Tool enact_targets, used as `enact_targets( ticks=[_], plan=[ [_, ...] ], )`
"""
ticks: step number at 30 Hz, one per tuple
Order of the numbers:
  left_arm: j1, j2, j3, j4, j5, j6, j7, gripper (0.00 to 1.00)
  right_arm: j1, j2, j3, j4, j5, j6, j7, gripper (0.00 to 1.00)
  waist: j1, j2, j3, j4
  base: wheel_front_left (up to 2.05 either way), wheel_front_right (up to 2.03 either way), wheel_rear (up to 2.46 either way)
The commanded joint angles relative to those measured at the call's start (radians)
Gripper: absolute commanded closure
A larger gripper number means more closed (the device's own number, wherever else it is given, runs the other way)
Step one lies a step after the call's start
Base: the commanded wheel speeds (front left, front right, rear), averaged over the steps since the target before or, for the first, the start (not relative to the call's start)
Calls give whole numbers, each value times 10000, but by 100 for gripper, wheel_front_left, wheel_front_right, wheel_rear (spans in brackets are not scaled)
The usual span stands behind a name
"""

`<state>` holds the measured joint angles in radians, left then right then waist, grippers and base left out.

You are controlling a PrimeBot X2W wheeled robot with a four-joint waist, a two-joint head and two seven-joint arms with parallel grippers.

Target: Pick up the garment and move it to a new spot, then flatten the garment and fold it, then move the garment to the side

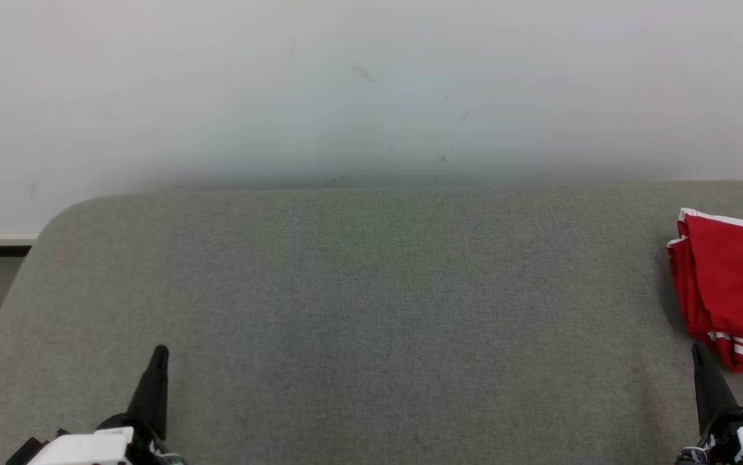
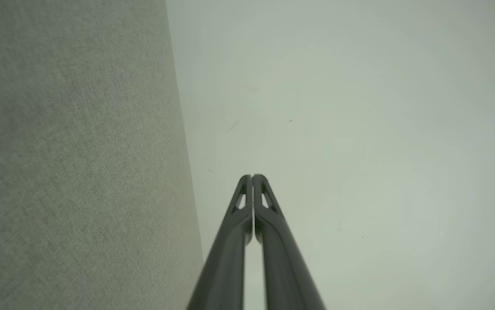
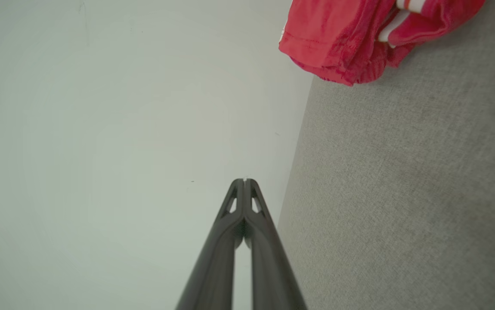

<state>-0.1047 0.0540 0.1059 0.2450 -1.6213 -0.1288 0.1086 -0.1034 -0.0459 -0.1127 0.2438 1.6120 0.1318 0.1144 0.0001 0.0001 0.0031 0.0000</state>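
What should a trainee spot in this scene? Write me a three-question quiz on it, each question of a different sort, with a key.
1. True or false: the red fabric garment with white stripes lies at the robot's right end of the grey fabric-covered surface.
2. Pick one. The left gripper and the right gripper are: A) both open; B) both shut and empty; C) the left open, the right shut on the garment.
3. Fill the gap: the gripper closer to the garment is the ____ one.

Key: 1 true; 2 B; 3 right.
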Motion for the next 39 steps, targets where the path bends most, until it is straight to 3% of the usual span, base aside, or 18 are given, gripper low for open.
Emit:
enact_targets(
  ticks=[1, 39],
  plan=[
    [-88, 39, 39, 7, 45, -51, 24, 100, -120, -81, -33, 25, 19, -21, 32, 100, -1, -1, 0, 0, 0, 0, 0],
    [-91, 14, 75, 6, 98, -53, 45, 100, -120, -81, -32, 25, 20, -21, 31, 100, -1, -1, 0, 0, 0, 0, 0]
  ],
)
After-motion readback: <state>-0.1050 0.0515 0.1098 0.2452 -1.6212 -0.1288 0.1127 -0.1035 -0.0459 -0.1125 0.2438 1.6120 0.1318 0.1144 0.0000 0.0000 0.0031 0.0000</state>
